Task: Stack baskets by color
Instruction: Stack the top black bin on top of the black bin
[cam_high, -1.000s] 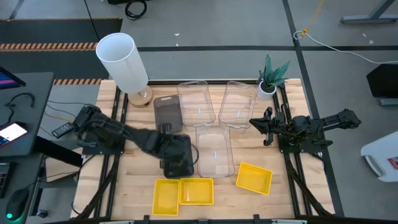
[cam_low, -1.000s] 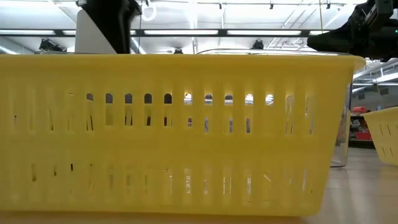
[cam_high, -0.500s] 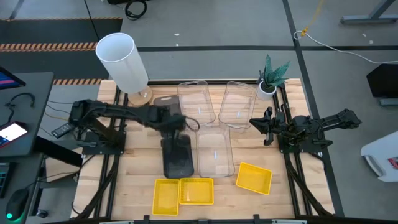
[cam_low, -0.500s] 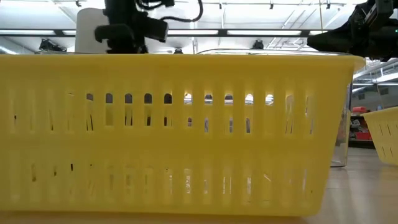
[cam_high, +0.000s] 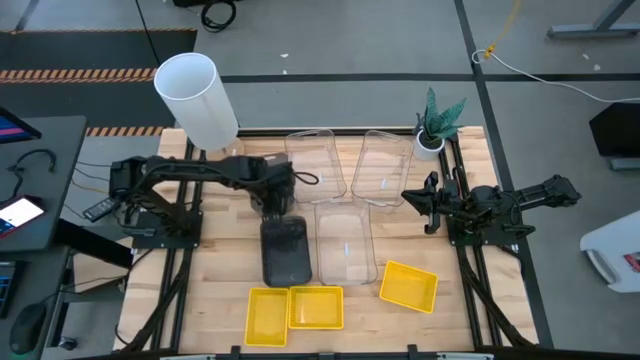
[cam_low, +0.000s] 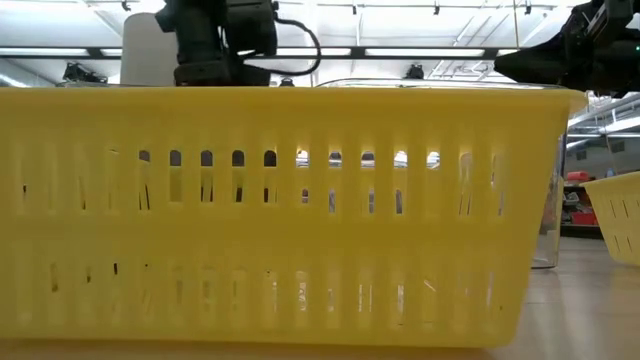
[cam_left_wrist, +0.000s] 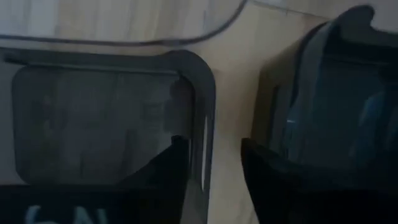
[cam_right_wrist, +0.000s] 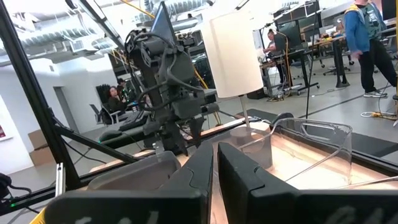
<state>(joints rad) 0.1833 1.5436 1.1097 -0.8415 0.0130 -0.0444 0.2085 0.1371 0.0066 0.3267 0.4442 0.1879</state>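
The left gripper (cam_high: 277, 198) hangs over the far-left part of the wooden slatted table (cam_high: 215, 270), its arm stretched rightward from the left edge, just beside the tall white cylinder (cam_high: 195, 95). In its wrist view the two dark fingers (cam_left_wrist: 176, 163) are spread, standing astride the corner wall of a dark smoky grey plastic basket (cam_left_wrist: 106, 118) without closing on it; one finger is inside the rim, the other over bare wood. A second dark smoky grey basket (cam_high: 287, 250) lies just near of the gripper, at the table's middle, with a larger clear transparent basket (cam_high: 345, 240) touching or almost touching its right side. Two more clear baskets (cam_high: 315, 163) (cam_high: 385, 165) sit side by side along the far edge. Three bright yellow squarish baskets line the near edge: two pressed together at the near left (cam_high: 267, 315) (cam_high: 316, 307), and a third (cam_high: 409, 286) tilted and apart to their right. A small potted plant (cam_high: 437, 122) stands at the far right corner. The right gripper (cam_high: 425, 203) waits at the right side of the table, its fingers pressed almost together with only a slit between them, pinching nothing
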